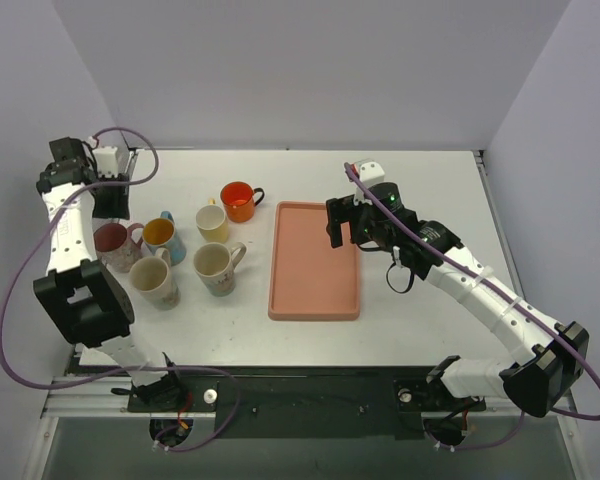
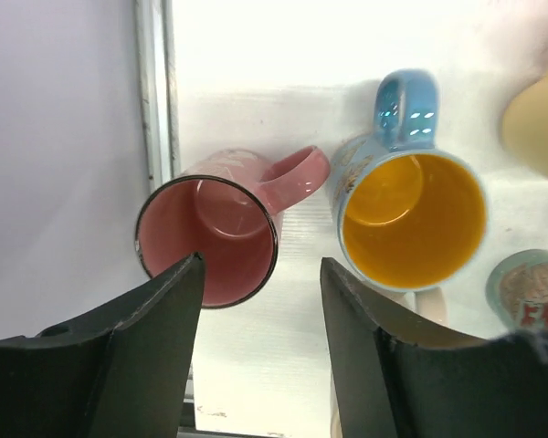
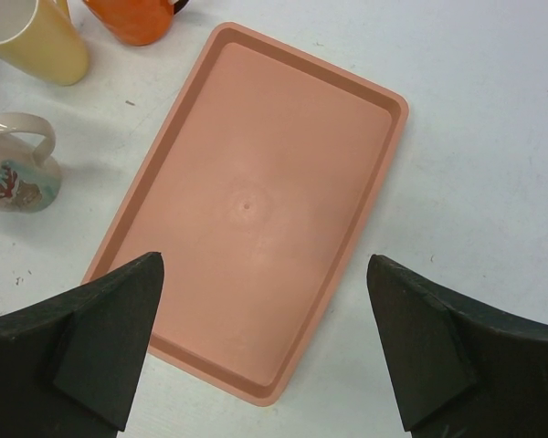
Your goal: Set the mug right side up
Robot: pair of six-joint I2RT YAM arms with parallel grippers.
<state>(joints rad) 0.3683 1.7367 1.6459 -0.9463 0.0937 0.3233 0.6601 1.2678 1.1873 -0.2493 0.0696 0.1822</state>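
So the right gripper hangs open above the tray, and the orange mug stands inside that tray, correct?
Not quite. The orange mug stands on the table beside the tray, not inside it; the top external view shows this. The right gripper does hang open above the tray.

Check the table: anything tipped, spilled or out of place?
Nothing stands out. The six mugs all stand mouth up, with no spill visible, and the tray lies flat with nothing in it. One note: the pink mug sits close to the left edge of the table.
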